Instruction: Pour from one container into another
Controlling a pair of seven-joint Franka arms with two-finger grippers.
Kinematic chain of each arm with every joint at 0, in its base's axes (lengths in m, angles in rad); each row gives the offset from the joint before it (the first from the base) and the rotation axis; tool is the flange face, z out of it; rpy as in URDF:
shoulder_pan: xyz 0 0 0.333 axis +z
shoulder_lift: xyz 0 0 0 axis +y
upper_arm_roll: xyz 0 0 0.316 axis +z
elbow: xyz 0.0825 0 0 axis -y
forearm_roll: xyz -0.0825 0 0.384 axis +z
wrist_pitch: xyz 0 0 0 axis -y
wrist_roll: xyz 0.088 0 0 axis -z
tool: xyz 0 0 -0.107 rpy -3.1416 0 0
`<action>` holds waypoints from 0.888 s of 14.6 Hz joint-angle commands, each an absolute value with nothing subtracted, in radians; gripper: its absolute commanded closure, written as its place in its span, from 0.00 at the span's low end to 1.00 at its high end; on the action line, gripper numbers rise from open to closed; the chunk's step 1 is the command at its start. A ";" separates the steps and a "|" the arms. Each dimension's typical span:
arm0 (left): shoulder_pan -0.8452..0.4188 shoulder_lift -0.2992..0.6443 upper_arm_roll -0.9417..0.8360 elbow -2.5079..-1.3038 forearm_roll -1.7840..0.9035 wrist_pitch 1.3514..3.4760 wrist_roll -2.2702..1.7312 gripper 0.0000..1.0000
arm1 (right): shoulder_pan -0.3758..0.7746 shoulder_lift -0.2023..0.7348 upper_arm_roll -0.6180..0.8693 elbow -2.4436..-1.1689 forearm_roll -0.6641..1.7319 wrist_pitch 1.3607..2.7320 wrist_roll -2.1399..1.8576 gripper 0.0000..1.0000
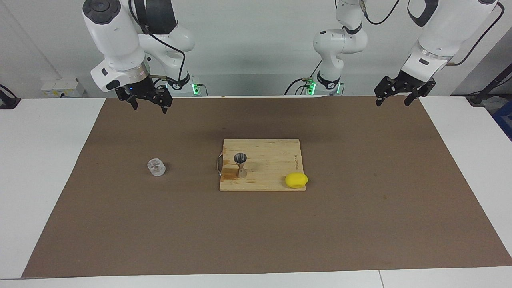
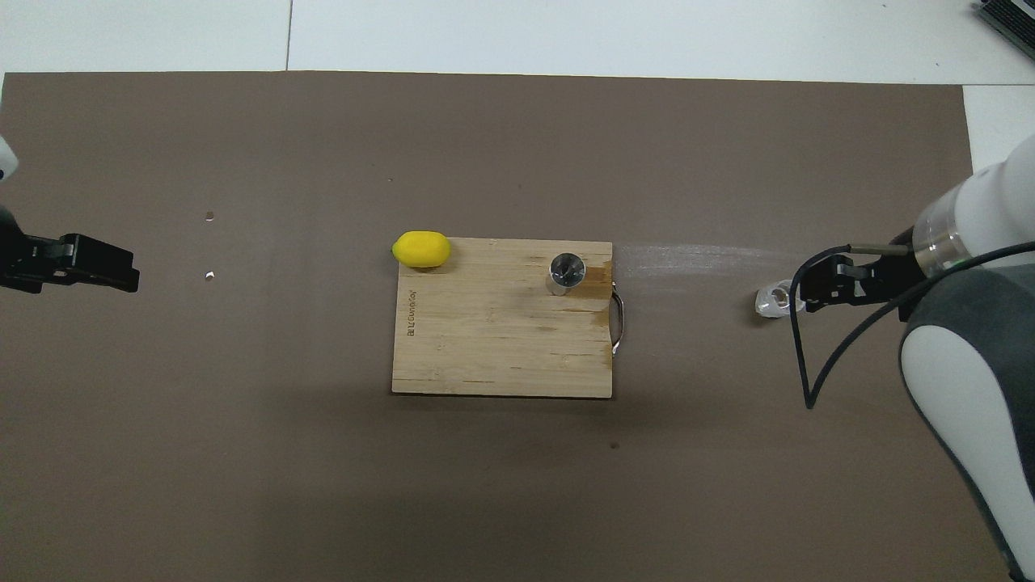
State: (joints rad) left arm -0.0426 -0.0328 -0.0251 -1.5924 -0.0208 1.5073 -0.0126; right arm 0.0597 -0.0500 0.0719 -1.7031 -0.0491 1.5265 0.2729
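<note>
Though overhead half-hidden, cup [image 1: 156, 167] (facing) whole

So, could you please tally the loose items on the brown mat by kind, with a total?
Clear cup: 1
Steel jigger: 1
Wooden cutting board: 1
Lemon: 1
Total: 4

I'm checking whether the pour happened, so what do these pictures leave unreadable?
- Small clear plastic cup: contents too small to tell in the facing view; overhead, the right gripper covers its edge.
- Silvery hourglass metal jigger: fill level too small to see in either view.
- Left gripper: arm cut off by the overhead edge.
</note>
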 commanded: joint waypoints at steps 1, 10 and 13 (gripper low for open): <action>-0.037 -0.037 -0.028 -1.591 -0.014 1.496 -0.012 0.00 | 0.052 -0.090 0.074 -1.736 -0.026 1.549 0.242 0.01; -0.037 -0.037 -0.028 -1.591 -0.014 1.496 -0.012 0.00 | 0.035 -0.077 0.071 -1.715 -0.011 1.609 0.134 0.01; -0.037 -0.037 -0.028 -1.589 -0.014 1.496 -0.012 0.00 | 0.018 -0.077 0.069 -1.717 -0.008 1.609 0.084 0.01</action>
